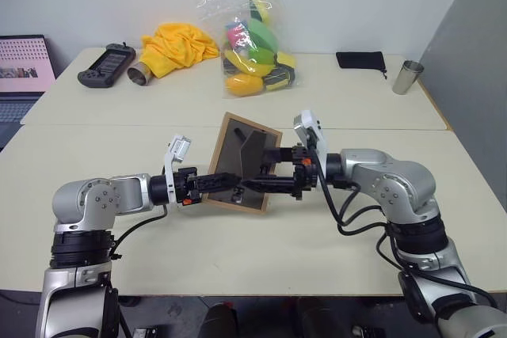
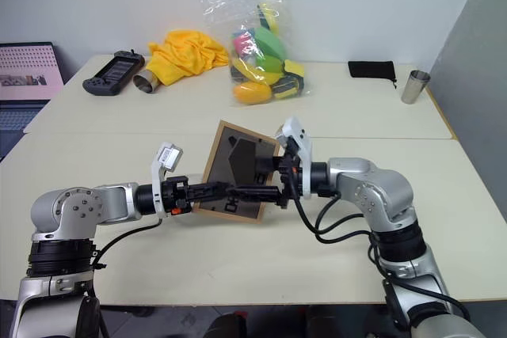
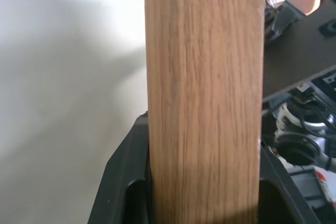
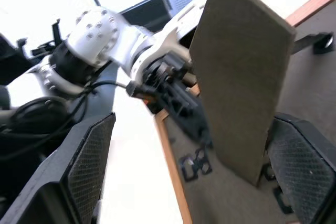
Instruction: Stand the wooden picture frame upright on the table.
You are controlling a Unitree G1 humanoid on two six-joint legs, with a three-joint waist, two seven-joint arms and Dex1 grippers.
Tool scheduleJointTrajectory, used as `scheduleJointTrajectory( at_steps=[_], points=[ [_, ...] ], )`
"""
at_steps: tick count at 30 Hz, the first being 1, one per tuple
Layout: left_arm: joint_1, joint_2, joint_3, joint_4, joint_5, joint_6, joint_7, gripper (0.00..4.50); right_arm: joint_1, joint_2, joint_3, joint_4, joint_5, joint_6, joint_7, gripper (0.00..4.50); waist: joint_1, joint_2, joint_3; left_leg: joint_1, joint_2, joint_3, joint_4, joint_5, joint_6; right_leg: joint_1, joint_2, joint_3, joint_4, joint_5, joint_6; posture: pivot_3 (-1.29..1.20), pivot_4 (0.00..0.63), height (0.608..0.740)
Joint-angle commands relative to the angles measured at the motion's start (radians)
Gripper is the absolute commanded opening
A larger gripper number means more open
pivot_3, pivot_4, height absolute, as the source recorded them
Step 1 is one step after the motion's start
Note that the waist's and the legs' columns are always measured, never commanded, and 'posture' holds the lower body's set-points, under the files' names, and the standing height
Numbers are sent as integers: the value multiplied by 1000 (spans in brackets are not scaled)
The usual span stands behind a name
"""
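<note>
Wooden picture frame (image 1: 242, 160) tilts above the table (image 1: 317, 227), clamped by left hand (image 1: 230, 184); right hand (image 1: 265, 184) spread around its stand flap (image 4: 239, 72).

A pale cream bench (image 1: 261, 255) in two long sections joined by a seam. On the far section lie a black game controller (image 1: 106, 63), a metal cup on its side (image 1: 142, 74), a yellow cloth (image 1: 179, 47), a clear bag of colourful toys (image 1: 252, 41), a black pouch (image 1: 360, 60) and an upright steel cup (image 1: 407, 77).
</note>
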Motion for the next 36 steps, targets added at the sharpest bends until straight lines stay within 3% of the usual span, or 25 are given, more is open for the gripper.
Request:
scheduleJointTrajectory(
  at_steps=[1,4,8,10,12,15,21,26,32,34,36],
  points=[
    [-30,21,75,-3,-62,35,4,1272,28,-68,-6,-41,2,-31,26,4493,0,0,0,0,0,0,0,0,0,0,0,0,0,0,0,0,150,740],
    [-39,14,103,6,-97,101,25,1272,76,-166,1,-13,-162,-257,18,4493,0,0,0,0,0,0,0,0,0,0,0,0,0,0,0,0,150,740],
    [-48,-3,163,50,-177,238,77,1272,160,-268,55,95,-487,-887,14,4493,1,-1,0,-1,-1,0,0,0,0,0,-1,0,-2,0,1,0,150,740],
    [-45,8,158,95,-264,252,119,1272,158,-308,110,222,-731,-1292,-123,4493,0,-1,0,-1,-1,1,0,0,0,0,-1,0,-2,-1,1,0,150,740],
    [-42,19,150,123,-333,252,165,1272,131,-313,142,326,-873,-1563,-219,4493,-5,-1,1,-1,-1,1,0,0,0,0,-1,1,-2,0,1,0,150,740],
    [-33,34,135,151,-444,252,242,1272,73,-283,183,452,-1065,-1821,-383,4493,-15,-1,1,0,-1,1,0,0,0,-1,-1,1,0,0,0,0,150,740],
    [-4,36,119,152,-628,252,394,1272,-10,-188,211,567,-1225,-1990,-569,4493,-19,-1,1,1,-1,1,1,2,-3,0,-2,1,3,0,0,0,150,740],
    [33,31,112,128,-755,235,511,1272,-68,-133,240,630,-1263,-2022,-618,4493,-18,-2,1,2,-2,0,3,4,-8,1,-3,1,5,0,0,0,150,740],
    [64,64,79,114,-889,163,620,1272,-91,-128,244,672,-1263,-2041,-641,3225,-18,-2,1,3,-2,-1,5,4,-7,2,-4,1,8,0,0,0,150,740],
    [81,78,59,98,-934,137,647,1952,-91,-128,242,676,-1250,-2045,-640,2751,-18,-2,1,3,-2,-1,5,4,-7,2,-4,1,8,0,0,0,150,740],
    [94,89,39,81,-966,115,665,2274,-92,-129,240,678,-1241,-2046,-637,2281,-18,-2,1,3,-2,-1,5,4,-7,2,-4,1,9,0,0,0,150,740]
  ],
)
